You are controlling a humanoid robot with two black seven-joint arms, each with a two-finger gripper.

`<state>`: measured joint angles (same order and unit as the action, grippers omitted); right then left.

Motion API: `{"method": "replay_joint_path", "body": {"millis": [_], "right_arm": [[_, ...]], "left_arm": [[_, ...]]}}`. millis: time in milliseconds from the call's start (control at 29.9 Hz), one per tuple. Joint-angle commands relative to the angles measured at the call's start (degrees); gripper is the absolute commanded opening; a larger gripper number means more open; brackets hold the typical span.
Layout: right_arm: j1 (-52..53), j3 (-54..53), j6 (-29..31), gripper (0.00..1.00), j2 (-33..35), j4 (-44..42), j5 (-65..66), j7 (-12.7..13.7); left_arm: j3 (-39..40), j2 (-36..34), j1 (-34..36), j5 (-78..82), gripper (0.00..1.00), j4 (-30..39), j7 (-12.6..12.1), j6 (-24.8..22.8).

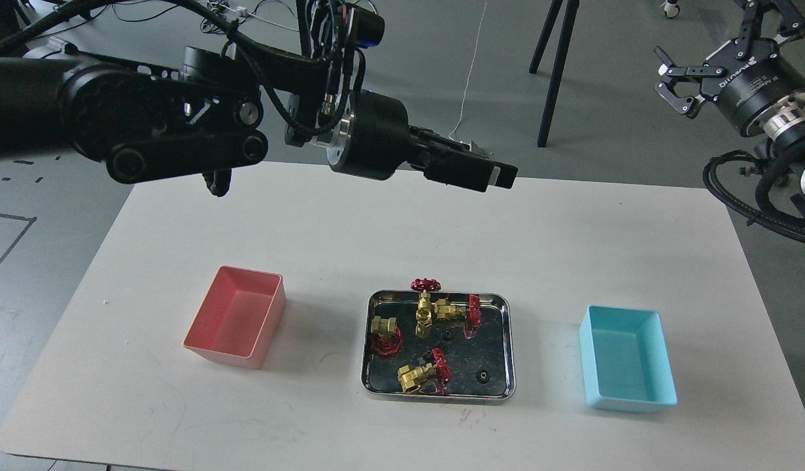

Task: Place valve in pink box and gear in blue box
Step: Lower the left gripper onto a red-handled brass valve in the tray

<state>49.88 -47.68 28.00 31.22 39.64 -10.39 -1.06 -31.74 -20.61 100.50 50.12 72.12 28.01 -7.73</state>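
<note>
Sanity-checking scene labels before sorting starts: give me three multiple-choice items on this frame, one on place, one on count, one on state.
1. Where are the valves?
A. in the pink box
B. in the steel tray
C. on the bare table

2. How many valves show?
A. two
B. four
C. six

3. What does the pink box hold?
A. nothing
B. a gear
C. a valve

Answers:
1 B: all red-wheeled valves lie inside the steel tray between the boxes.
2 B: four red handwheels count out in the tray.
3 A: the pink box shows only its bare floor; the blue box does too.
</note>
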Motion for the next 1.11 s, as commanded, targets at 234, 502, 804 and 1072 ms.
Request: {"method": "replay_joint_path", "body": {"millis": [234,502,804,1072], "right_arm": [[10.4,8.6,0.0,0.99,0.0,-0.8,0.0,1.1],[10.3,9.1,0.0,0.99,-0.1,-0.8,0.0,1.1],[11.1,9.1,0.0,0.99,-0.9,-0.9,0.0,1.0],[10.7,9.2,0.0,0.99,-1.0,-0.9,0.0,1.0]], "left_arm": [[-11.3,1.4,-3.1,8.7,1.0,-0.3,0.0,14.7],[-13.7,-1.5,-8.7,15.7,1.0,-0.8,0.0,14.7],[-12.8,-1.4,-17.3,19.3,1.0,-4.4,0.0,15.2],[-12.7,-0.1,-24.0,21.2,1.0,-8.0,0.0,21.0]]}}
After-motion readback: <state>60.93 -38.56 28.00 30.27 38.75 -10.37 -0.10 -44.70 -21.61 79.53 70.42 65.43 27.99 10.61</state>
